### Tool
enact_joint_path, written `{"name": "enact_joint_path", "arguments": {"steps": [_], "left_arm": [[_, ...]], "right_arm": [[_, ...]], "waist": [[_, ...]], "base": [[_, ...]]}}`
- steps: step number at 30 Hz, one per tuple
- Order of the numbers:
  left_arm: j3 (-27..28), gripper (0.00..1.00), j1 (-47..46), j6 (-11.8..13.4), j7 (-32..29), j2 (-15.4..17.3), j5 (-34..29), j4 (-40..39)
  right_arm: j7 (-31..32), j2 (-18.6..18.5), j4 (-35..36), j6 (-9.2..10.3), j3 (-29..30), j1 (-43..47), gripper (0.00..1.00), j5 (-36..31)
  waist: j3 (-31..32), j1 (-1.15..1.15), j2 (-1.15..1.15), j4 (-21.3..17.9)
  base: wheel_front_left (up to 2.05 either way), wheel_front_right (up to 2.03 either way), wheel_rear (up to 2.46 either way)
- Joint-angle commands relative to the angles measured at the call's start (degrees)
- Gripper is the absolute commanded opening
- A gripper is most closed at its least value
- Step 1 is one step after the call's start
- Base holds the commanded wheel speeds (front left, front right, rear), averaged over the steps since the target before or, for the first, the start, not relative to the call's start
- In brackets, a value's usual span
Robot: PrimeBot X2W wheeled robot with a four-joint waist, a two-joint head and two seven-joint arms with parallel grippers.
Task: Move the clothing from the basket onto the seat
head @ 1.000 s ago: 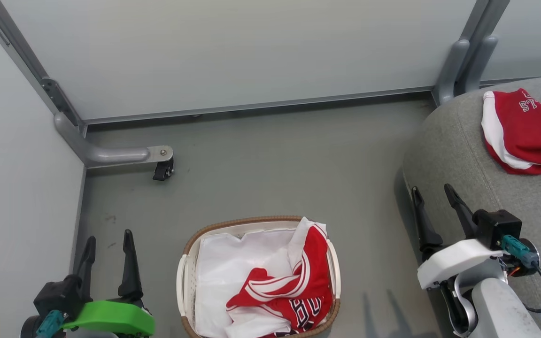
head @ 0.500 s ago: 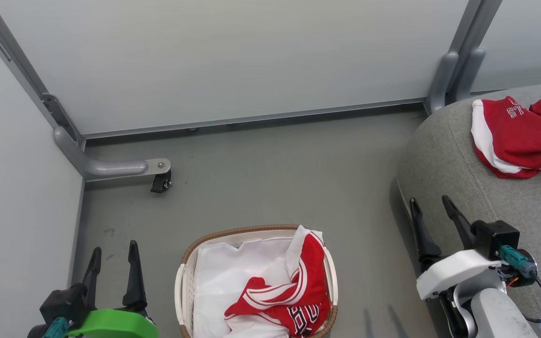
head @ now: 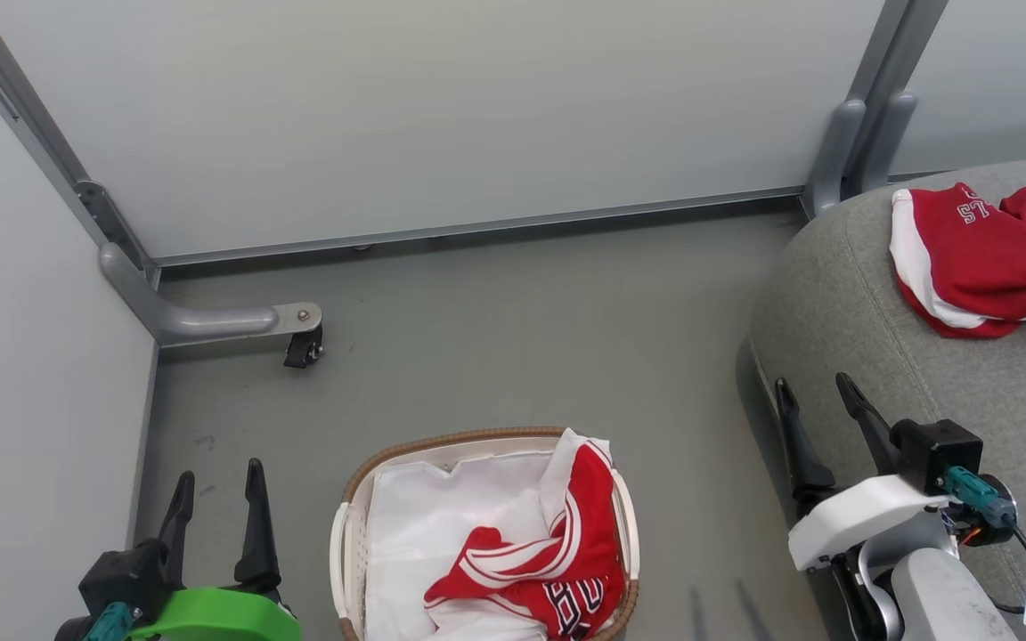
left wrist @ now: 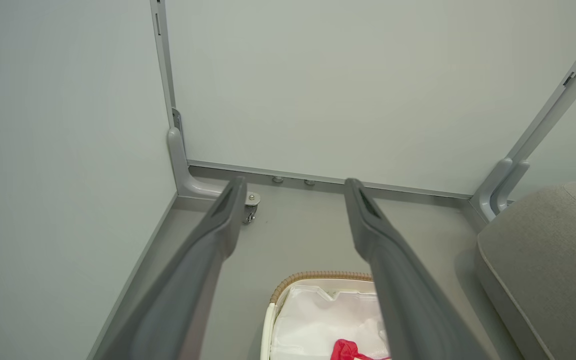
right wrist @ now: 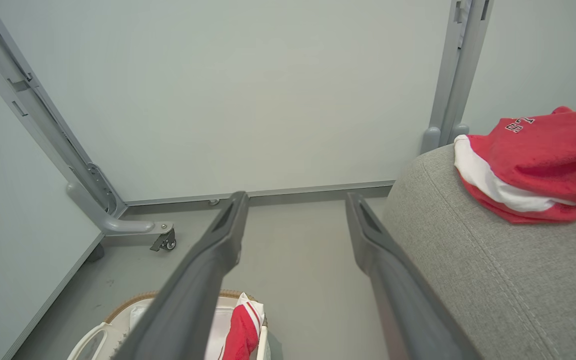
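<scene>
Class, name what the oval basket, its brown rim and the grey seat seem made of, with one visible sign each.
The small oval white basket looks like moulded plastic: smooth slotted walls. Its brown rim seems woven, wicker or imitation: plaited texture. The large grey seat looks fabric-upholstered: matte flecked weave, stitched seam.

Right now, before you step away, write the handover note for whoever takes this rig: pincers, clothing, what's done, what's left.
Left pincer: open, empty, low on the left beside the basket.
Right pincer: open, empty, at the near edge of the seat.
Done: one red jersey lies on the seat.
Left: the second red jersey lies crumpled in the basket's right side, on the white liner. Lift it out and put it on the seat; leave the liner in.
</scene>
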State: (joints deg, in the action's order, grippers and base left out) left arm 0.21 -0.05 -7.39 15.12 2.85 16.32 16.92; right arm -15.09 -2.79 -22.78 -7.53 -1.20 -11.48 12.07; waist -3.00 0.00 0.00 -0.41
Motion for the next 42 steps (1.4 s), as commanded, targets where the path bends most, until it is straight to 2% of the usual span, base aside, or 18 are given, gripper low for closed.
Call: {"name": "enact_joint_path", "arguments": {"steps": [1,17,23,31,38,42], "left_arm": [[0.1,1.00,0.1,-0.2,0.0,0.1,-0.7,0.0],[-1.2,1.00,-1.2,-0.2,0.0,0.1,-1.2,0.2],[-4.5,1.00,-4.3,-0.2,0.0,0.1,-2.3,0.9],[-16.5,1.00,-14.2,-0.2,0.0,3.9,-3.5,9.9],[-33.2,1.00,-24.7,-0.2,-0.8,6.8,-2.7,23.3],[-42.7,1.00,-28.6,-0.2,-1.7,7.7,-1.1,28.4]], "right_arm": [[-0.1,-0.2,-0.2,0.08,0.0,0.1,1.00,0.3],[-0.1,-0.2,0.0,0.08,-0.3,-1.0,1.00,0.7],[-0.1,-0.2,1.1,0.08,0.0,-2.8,1.00,0.4],[-0.1,-0.2,2.9,0.08,-0.1,-7.5,1.00,-0.2],[-0.1,-0.2,4.4,0.08,-1.7,-12.0,1.00,-0.3],[-0.1,-0.2,5.3,0.08,-2.7,-13.8,1.00,0.7]], "waist": [[0.0,0.00,0.00,0.0],[-1.3,0.00,0.00,-0.8],[-4.4,0.00,0.00,-1.4],[-12.8,0.00,0.00,-3.4],[-21.6,0.00,0.00,-7.2],[-26.0,0.00,0.00,-9.5]], "base": [[0.00,0.00,0.00],[0.00,0.00,0.00],[0.00,0.00,0.00],[0.00,0.00,0.00],[0.00,0.00,0.00],[0.00,0.00,0.00]]}}
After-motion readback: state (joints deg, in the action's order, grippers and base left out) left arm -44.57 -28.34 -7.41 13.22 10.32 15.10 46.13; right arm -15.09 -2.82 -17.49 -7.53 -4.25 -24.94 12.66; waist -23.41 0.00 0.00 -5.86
